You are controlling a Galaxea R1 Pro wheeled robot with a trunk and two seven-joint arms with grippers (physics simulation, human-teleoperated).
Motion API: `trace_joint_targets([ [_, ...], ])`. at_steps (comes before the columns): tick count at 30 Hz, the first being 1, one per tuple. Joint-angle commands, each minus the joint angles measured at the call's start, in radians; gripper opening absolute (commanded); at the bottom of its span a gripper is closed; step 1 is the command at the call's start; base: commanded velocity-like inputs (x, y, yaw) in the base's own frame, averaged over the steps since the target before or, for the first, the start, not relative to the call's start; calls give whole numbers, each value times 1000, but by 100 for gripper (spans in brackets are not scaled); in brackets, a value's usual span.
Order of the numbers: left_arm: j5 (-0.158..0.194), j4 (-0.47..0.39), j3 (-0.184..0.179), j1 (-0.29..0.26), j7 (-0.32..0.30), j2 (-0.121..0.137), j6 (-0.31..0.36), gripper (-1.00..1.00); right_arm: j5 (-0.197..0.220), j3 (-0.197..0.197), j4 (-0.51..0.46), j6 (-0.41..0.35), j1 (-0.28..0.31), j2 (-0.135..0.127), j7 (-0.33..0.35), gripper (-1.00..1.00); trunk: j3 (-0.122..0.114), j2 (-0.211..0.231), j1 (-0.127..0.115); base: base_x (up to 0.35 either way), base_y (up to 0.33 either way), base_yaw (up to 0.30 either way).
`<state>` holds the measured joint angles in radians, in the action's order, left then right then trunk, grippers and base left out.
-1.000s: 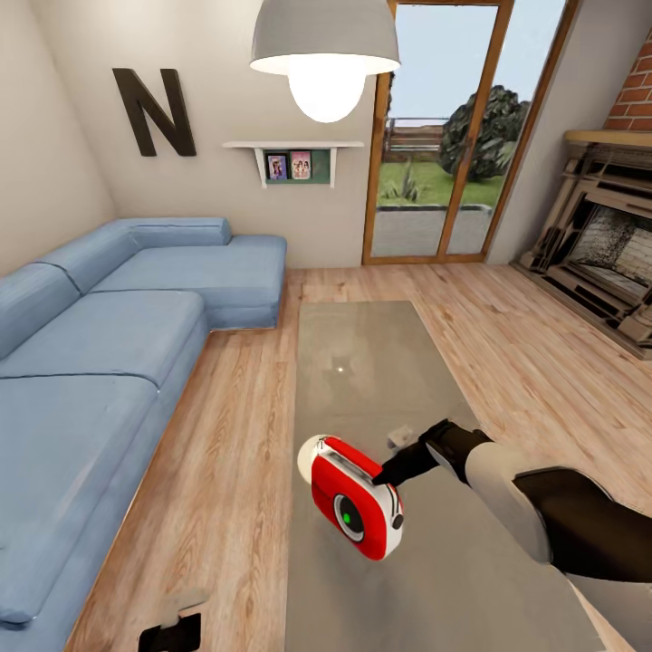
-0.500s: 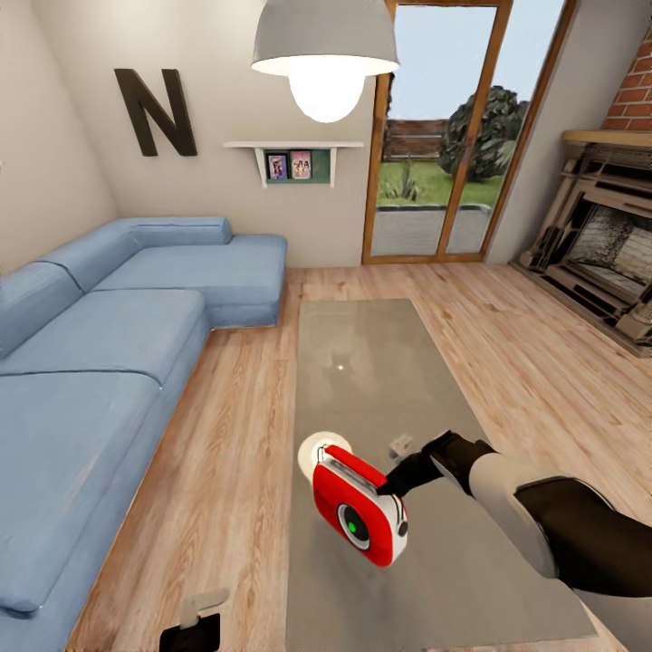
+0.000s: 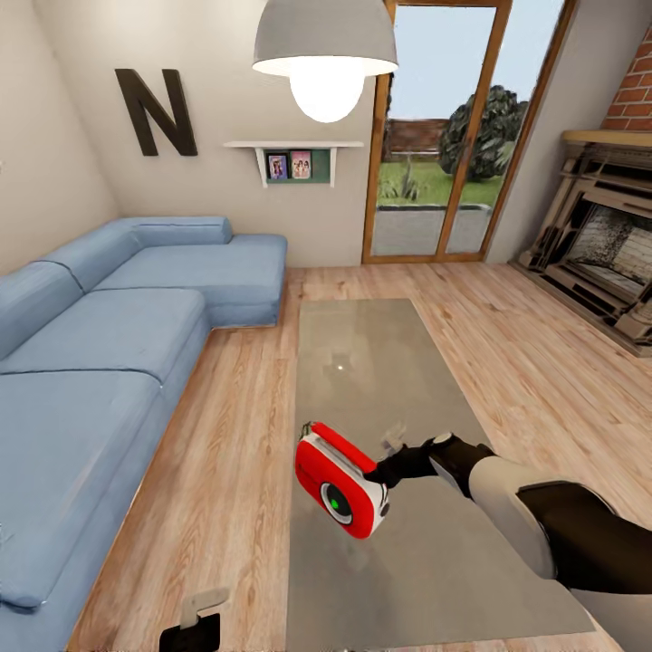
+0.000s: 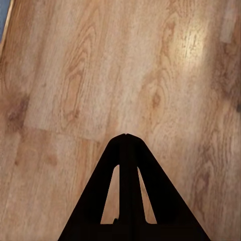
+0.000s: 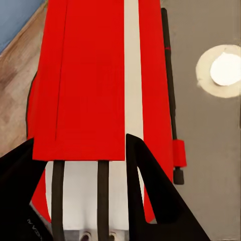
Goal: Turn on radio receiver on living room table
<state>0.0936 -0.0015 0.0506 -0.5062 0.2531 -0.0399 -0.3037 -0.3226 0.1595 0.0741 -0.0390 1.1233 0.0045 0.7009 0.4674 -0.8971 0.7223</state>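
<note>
You had the small red rounded radio receiver with white-silver trim (image 3: pixel 340 484) tilted near the left edge of the long glossy grey coffee table (image 3: pixel 380 362), lower centre of the head view. Your right gripper (image 3: pixel 378 473) was clamped across the near end of its red top handle, black fingers (image 5: pixel 150 191) straddling the handle. It looked rigid, light and smooth-shelled, so likely slippery; the top handle seemed safer than the flat ends. Your left gripper (image 4: pixel 125 138) hung with fingers together over the light wood plank floor (image 4: pixel 75 75).
</note>
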Motion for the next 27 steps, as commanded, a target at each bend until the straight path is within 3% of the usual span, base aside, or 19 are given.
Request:
trace_joint_targets([
  [1, 0, 0, 0, 0, 0, 0, 0, -100, 2, -8, -1, 1, -1, 0, 0, -100, 0, 0, 0, -49, 0, 0],
  [6, 0, 0, 0, 0, 0, 0, 0, -100, 2, -9, -1, -1, -2, -2, 0, -100, 0, 0, 0, -16, 0, 0],
  [15, 0, 0, 0, 0, 0, 0, 0, -100, 2, -8, -1, -6, -2, -49, 3, -100, 0, 0, 0, -1, 0, 0],
  [27, 2, 0, 0, 0, 4, 1, 0, -100, 0, -8, -2, -9, -2, -51, 0, -100, 0, 0, 0, -145, -47, 0],
])
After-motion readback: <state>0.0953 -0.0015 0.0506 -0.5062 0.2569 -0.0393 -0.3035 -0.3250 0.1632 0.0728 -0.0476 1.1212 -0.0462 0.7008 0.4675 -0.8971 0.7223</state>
